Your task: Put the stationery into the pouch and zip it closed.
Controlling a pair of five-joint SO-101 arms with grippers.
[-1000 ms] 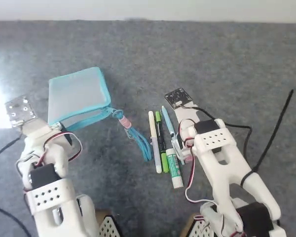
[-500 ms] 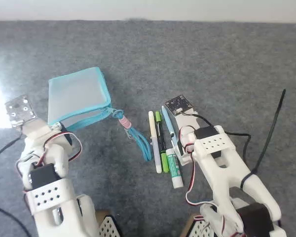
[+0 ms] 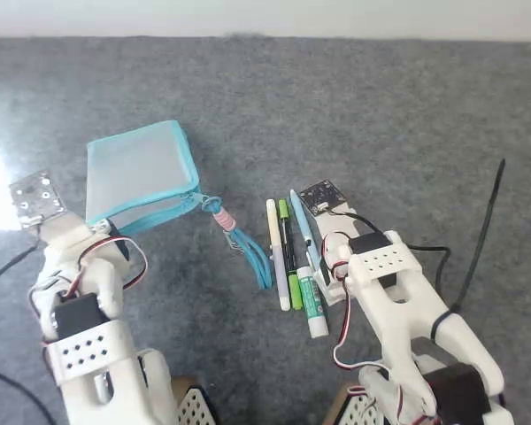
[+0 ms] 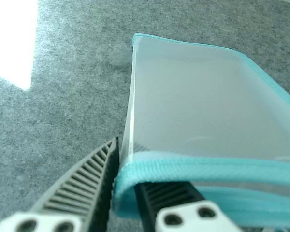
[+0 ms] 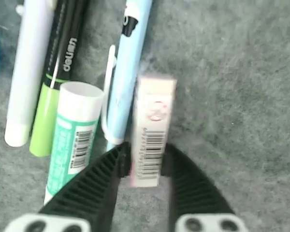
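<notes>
Pouch between left jaws.

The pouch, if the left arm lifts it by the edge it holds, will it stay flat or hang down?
Probably it sags: the pouch looks like thin translucent fabric, and the left pincer clamps just one corner of its teal edge. It should be light, since it looks empty. The cord on its zip pull would likely dangle.
</notes>
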